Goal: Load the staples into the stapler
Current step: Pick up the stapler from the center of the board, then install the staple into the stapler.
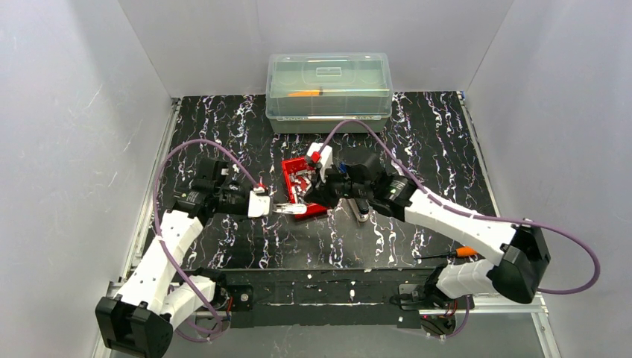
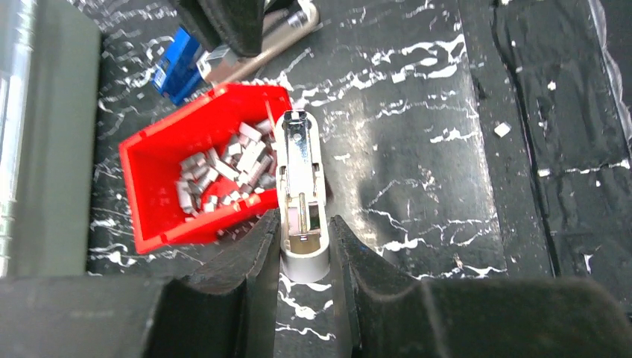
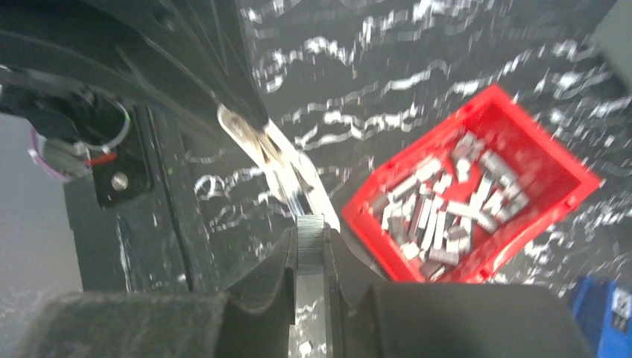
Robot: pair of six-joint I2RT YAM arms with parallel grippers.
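The staples (image 2: 223, 175) lie in the bin (image 2: 179, 230), the stapler (image 2: 302, 194) beside it, a lidded box (image 1: 329, 89) behind.

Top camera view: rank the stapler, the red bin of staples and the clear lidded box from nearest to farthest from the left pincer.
1. Stapler: clamped in the left pincer, sticking out to its right.
2. Red bin: just beyond the stapler, mid-table.
3. Clear lidded box: at the table's far edge, by the back wall.
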